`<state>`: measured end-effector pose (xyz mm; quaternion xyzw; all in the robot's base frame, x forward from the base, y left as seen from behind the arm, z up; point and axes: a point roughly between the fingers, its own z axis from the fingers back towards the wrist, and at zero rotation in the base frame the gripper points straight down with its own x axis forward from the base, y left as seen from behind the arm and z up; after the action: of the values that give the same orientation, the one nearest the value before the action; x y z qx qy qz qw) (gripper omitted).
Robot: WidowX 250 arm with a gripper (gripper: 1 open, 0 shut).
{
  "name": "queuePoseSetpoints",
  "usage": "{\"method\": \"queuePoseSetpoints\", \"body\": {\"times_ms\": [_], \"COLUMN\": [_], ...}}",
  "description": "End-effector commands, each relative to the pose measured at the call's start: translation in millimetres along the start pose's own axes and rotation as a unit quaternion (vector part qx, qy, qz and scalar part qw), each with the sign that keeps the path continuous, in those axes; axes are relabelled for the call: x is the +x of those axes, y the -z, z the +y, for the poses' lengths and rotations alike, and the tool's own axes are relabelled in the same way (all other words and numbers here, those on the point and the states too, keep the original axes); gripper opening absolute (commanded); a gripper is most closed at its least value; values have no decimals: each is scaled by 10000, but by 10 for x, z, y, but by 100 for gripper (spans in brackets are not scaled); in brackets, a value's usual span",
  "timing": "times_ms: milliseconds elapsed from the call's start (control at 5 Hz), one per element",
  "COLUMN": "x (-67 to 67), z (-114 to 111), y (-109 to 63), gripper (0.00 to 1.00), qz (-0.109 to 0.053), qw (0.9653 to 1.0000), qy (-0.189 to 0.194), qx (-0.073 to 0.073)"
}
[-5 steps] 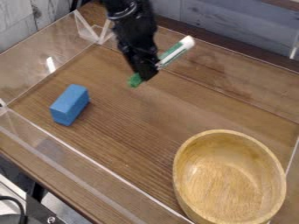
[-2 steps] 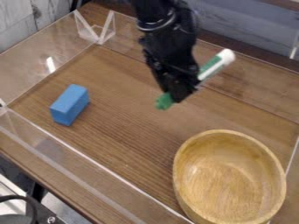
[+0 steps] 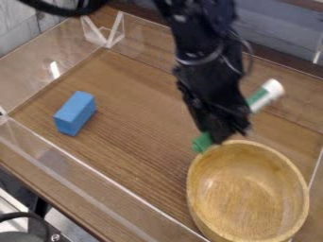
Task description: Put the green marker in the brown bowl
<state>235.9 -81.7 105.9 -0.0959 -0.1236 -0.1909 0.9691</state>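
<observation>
Fingers (image 3: 225, 123) are clamped tight on the green marker (image 3: 259, 97), so we've got a solid grip on it. Our gripper (image 3: 222, 128) points steeply down and the marker sits slanted in it: the white-and-green upper end pokes out to the right, and the green tip (image 3: 201, 144) hangs just past the far-left rim of the brown bowl (image 3: 248, 195).

What we can't really see: the middle of the marker is buried behind the black gripper body, so where exactly the pads meet the barrel is anyone's guess. Label print is too small to read. The arm runs off the top edge, and the bowl is clipped at the bottom-right corner. We also can't tell whether the green tip is over the rim or just outside it.

Compared with a second ago, we've carried the marker a good way down and to the right across the view. Back then it hung over the bare wood near the back of the table; now it's right at the bowl's edge.

Other stuff: the blue block (image 3: 75, 112) lies well off to the left, far from everything. Clear plastic walls (image 3: 51, 68) ring the wooden table (image 3: 127, 161). Nothing sits between marker and bowl.
</observation>
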Motion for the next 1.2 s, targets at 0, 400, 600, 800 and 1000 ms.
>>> {"method": "queuePoseSetpoints", "body": {"times_ms": [0,400,600,800,1000], "x": [72,2,-25,-39,-42], "z": [-176,-339,-370,-388,-389], "y": [23,153,226,270,288], "gripper": [0,0,0,100,100], "qz": [-222,-63,11,69,131], "qw": [9997,10000,10000,9999,9998], "qy": [34,-20,-75,-116,-165], "qx": [28,-45,-52,-53,-51]}}
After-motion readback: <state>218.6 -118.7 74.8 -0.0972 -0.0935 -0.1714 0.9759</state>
